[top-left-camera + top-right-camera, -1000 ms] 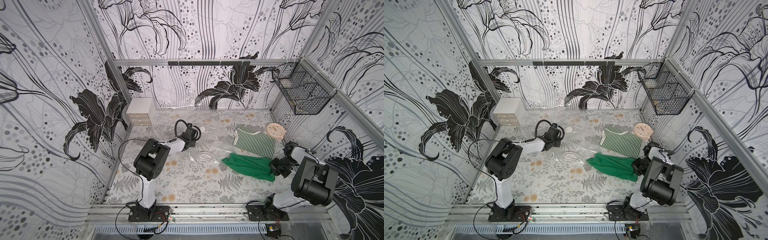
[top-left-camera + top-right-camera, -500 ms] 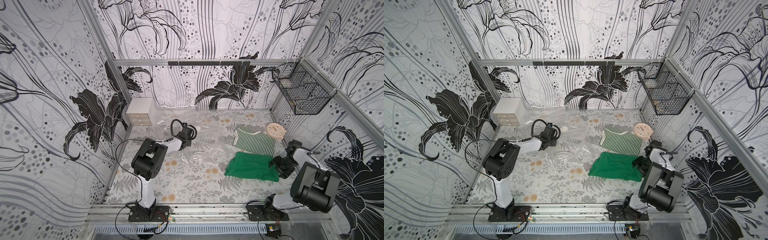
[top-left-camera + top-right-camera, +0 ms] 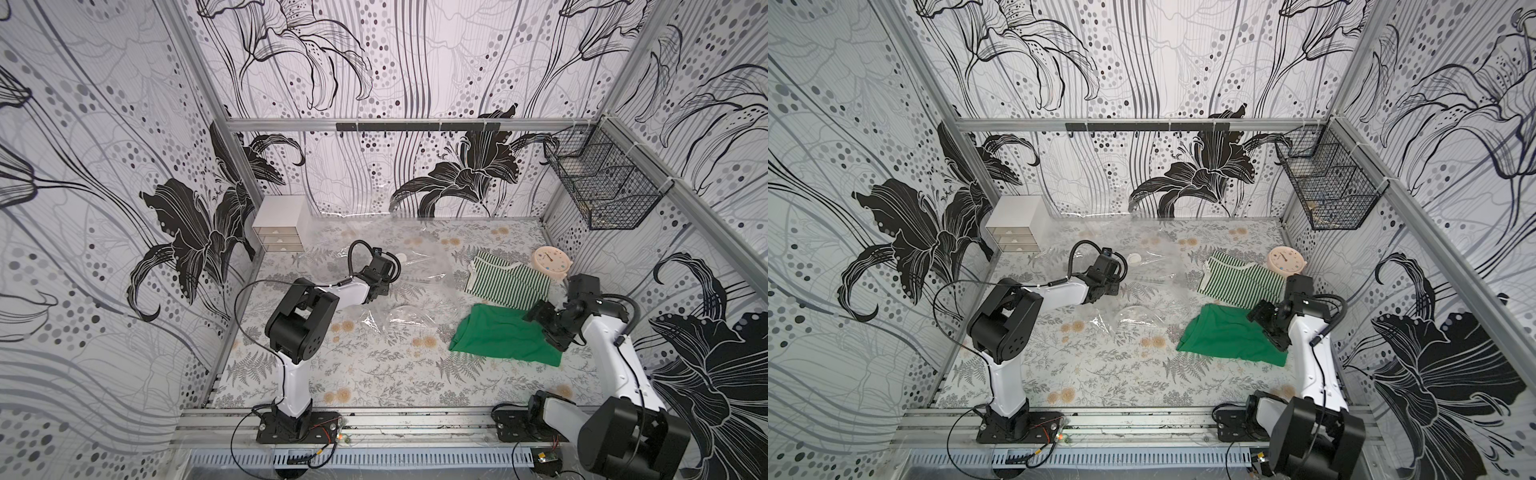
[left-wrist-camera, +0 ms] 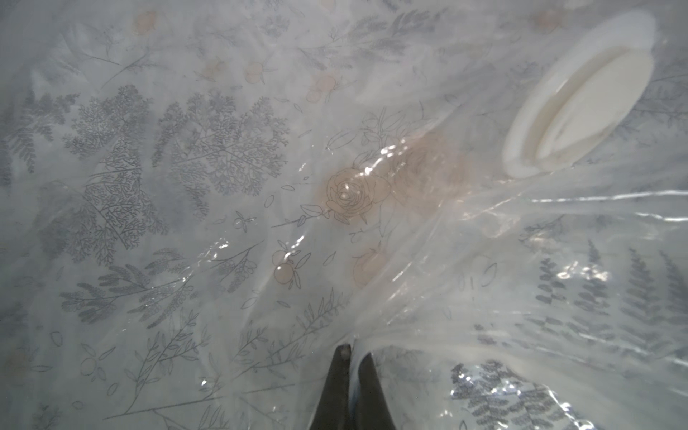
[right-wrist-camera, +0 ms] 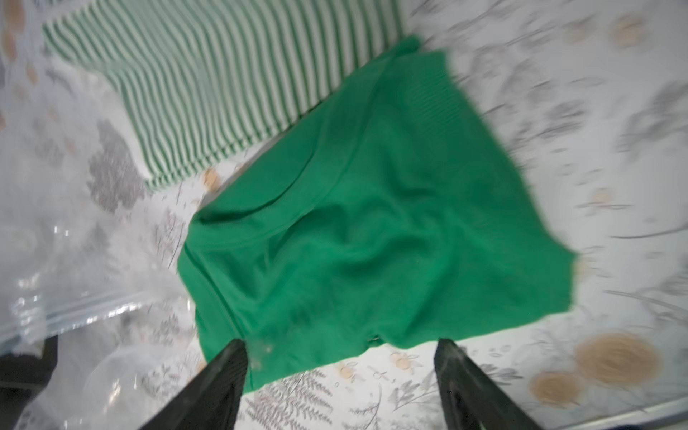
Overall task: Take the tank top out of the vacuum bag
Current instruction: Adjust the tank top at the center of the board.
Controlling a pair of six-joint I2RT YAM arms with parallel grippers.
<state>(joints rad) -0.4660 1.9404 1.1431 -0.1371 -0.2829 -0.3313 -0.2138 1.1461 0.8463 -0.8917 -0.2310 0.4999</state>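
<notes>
The striped tank top (image 3: pixel 509 284) (image 3: pixel 1241 280) (image 5: pixel 223 82) lies flat on the table at the right, outside the clear vacuum bag (image 3: pixel 415 282) (image 3: pixel 1150 286) (image 4: pixel 484 260). The bag is spread crinkled over the middle of the table, with its round white valve disc (image 4: pixel 577 100) (image 3: pixel 401 257) up. My left gripper (image 4: pixel 355 353) (image 3: pixel 380 278) is shut on a fold of the bag's plastic. My right gripper (image 5: pixel 340 346) (image 3: pixel 544 324) stands open just above the near right edge of a plain green shirt (image 5: pixel 372 223) (image 3: pixel 503 336), holding nothing.
A pink round clock (image 3: pixel 550 262) sits just behind the tank top. A white drawer unit (image 3: pixel 280 226) stands in the back left corner. A black wire basket (image 3: pixel 602 191) hangs on the right wall.
My right gripper has opened and let go of the green shirt, which now lies flat nearer the right side. The left arm has kept hold of the bag.
</notes>
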